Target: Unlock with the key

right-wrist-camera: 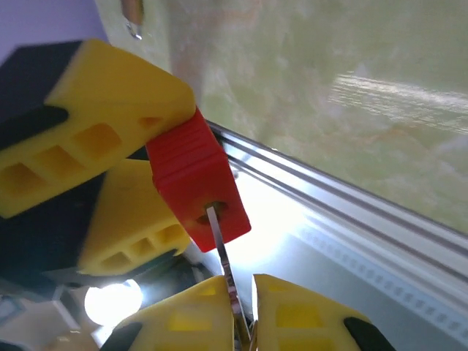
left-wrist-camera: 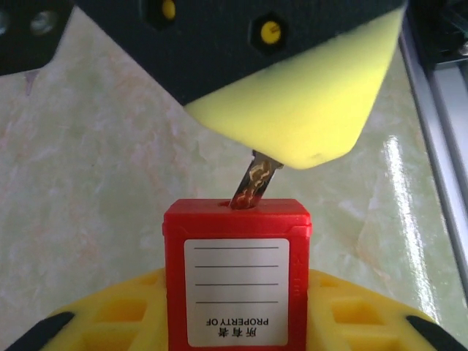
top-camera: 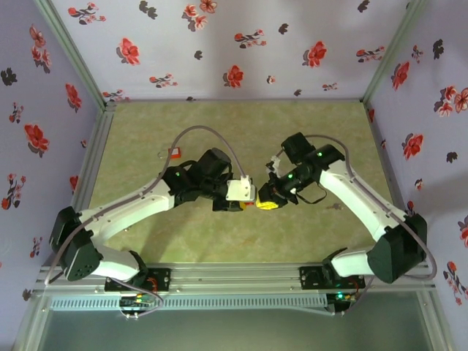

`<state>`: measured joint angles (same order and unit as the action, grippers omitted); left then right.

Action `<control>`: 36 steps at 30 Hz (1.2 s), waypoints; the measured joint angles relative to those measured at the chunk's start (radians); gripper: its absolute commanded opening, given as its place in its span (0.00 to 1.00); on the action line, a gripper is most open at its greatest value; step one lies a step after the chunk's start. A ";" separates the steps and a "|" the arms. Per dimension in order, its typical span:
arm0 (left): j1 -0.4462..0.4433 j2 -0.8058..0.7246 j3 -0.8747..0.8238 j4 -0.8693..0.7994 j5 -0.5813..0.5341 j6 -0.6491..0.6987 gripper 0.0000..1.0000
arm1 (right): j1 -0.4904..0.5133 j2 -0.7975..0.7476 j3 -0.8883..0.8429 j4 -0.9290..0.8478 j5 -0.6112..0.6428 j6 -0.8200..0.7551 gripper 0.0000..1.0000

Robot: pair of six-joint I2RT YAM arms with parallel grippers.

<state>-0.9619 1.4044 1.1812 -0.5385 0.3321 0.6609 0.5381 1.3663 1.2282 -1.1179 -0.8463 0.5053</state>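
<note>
Red plastic padlock (left-wrist-camera: 236,270) is clamped between the yellow fingers of the left tool (left-wrist-camera: 236,329), keyhole (left-wrist-camera: 238,204) facing away from it. A metal key (left-wrist-camera: 253,183) is pinched in the right tool (right-wrist-camera: 243,322), its tip entered in the keyhole at a slant. Both are held over the marbled table (left-wrist-camera: 80,190). If turned while slanted, the key could be bent, or twisted out of the pinch.

Over the middle of the pale green marbled worktop (top-camera: 219,124), the white-and-black left arm (top-camera: 139,205) and right arm (top-camera: 351,183) meet, jaws nearly touching. A small red object (top-camera: 174,153) lies apart, nearer the left edge.
</note>
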 measured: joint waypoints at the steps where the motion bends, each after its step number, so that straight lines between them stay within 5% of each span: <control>1: 0.000 0.008 0.018 -0.020 0.011 0.005 0.00 | 0.006 0.013 0.027 -0.040 0.018 -0.045 0.00; 12: -0.012 0.038 0.109 -0.143 0.056 0.080 0.00 | 0.023 0.027 0.074 -0.145 0.035 -0.300 0.00; 32: -0.042 0.035 0.111 -0.207 0.065 0.138 0.00 | 0.004 0.026 -0.010 -0.047 -0.072 -0.351 0.00; 36: -0.044 0.022 0.071 -0.169 0.063 0.091 0.00 | 0.003 -0.027 -0.099 0.077 -0.093 -0.261 0.15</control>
<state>-1.0061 1.4261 1.2518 -0.7071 0.3954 0.7517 0.5407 1.3392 1.1294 -1.0405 -0.9398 0.2447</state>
